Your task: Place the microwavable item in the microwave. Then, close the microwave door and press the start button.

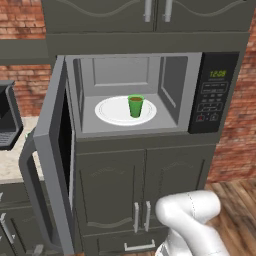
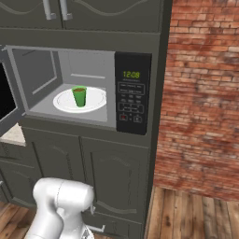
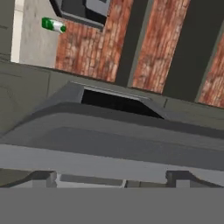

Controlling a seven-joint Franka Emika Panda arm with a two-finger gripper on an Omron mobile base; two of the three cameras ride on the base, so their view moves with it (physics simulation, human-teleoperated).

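The microwavable item, a small green cup (image 1: 135, 105) with brown contents, stands upright on the white turntable (image 1: 112, 112) inside the microwave (image 1: 135, 92); the right base view shows the cup (image 2: 79, 95) too. The microwave door (image 1: 52, 150) is swung wide open to the left, with its bar handle (image 1: 31, 195) facing outward. The black keypad panel (image 2: 132, 93) with its green display sits right of the cavity. In the hand view my gripper (image 3: 114, 180) is open, its fingertips (image 3: 41, 177) set far apart close to the door's grey edge (image 3: 109, 148), with nothing between them.
A grey coffee machine (image 1: 7, 120) stands on the counter left of the door. A green-and-white bottle stands on that counter. Cabinet doors (image 1: 145, 185) sit below the microwave, a brick wall (image 2: 200, 102) and wooden floor to the right.
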